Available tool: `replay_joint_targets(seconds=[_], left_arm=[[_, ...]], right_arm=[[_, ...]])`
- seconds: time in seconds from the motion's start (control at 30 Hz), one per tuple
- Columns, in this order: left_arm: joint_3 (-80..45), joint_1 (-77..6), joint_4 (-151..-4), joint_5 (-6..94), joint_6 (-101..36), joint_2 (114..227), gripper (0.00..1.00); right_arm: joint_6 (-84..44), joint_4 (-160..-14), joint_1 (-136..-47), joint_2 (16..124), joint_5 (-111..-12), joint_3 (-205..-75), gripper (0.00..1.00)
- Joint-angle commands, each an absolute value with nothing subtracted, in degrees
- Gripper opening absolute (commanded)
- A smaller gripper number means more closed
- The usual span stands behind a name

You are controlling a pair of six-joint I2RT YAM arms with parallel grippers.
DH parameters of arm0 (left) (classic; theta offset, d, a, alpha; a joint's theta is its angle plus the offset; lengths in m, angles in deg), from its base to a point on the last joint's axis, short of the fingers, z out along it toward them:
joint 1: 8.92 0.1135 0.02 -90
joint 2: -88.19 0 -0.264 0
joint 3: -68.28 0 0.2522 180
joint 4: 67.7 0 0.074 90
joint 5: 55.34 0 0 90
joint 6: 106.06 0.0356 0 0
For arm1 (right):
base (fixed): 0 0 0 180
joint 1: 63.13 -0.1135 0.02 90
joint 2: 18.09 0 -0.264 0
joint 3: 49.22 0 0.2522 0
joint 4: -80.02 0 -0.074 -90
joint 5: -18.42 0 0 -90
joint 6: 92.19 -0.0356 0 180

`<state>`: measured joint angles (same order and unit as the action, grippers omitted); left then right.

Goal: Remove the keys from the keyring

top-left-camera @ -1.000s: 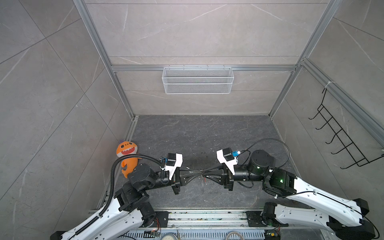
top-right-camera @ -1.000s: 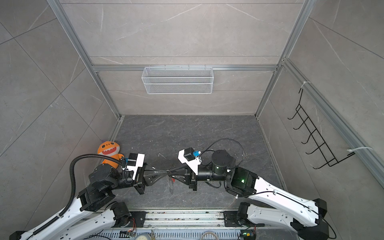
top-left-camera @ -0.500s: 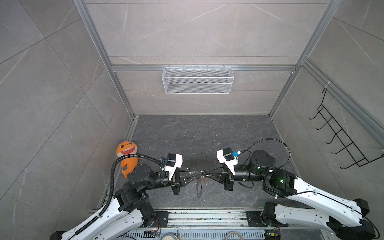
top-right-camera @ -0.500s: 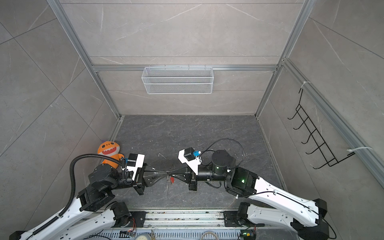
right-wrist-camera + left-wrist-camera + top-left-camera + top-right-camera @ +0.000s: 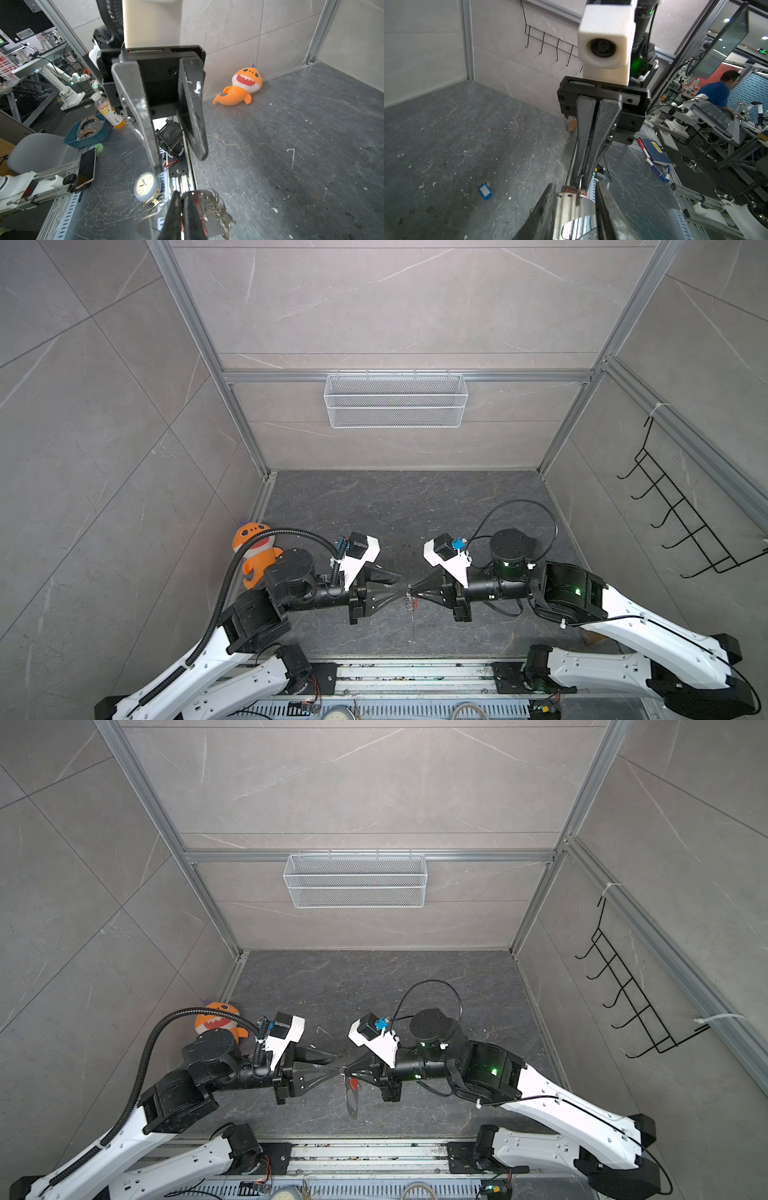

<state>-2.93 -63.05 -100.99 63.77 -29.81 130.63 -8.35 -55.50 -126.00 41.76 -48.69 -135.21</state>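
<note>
Grey stone floor (image 5: 395, 510); above it, right gripper (image 5: 409, 598) clamps the keyring (image 5: 216, 205), left gripper (image 5: 402, 586) facing it, fingers parted; blue-tagged key (image 5: 485, 191) lies below.

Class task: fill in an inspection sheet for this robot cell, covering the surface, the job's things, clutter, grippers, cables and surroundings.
Surface: dark stone-patterned floor, speckled white.
Job's things: keyring hangs clear of the floor from the right gripper; red-tagged key hangs with it; blue-tagged key lies loose on the floor.
Clutter: orange plush toy at the foot of the left wall.
Grippers: right gripper shut on the keyring; left gripper open, its fingers either side of the grey fob.
Cables: corrugated conduit arches over the left arm; black cable loops above the right arm.
Surroundings: white wire basket on the back wall; black hook rack on the right wall.
</note>
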Motion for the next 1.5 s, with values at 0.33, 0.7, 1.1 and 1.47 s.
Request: replay_joint_targets(seconds=[0.33, 0.7, 1.1, 1.47], left_arm=[[-10.8, -63.1, -114.7, 67.6, -25.9, 137.3, 0.23], [-12.2, -63.1, -117.7, 66.7, -24.7, 137.4, 0.19], [-10.4, -63.1, -113.9, 69.3, -25.5, 137.1, 0.02], [0.6, -63.1, -94.8, 64.9, -28.6, 128.4, 0.0]], right_arm=[[-6.9, -47.1, -126.1, 45.1, -47.3, -140.9, 0.0], [-7.0, -46.8, -126.1, 45.4, -48.5, -141.3, 0.0], [-8.2, -48.8, -126.1, 45.6, -48.6, -140.9, 0.0], [-8.6, -55.0, -126.1, 42.2, -52.2, -137.7, 0.34]])
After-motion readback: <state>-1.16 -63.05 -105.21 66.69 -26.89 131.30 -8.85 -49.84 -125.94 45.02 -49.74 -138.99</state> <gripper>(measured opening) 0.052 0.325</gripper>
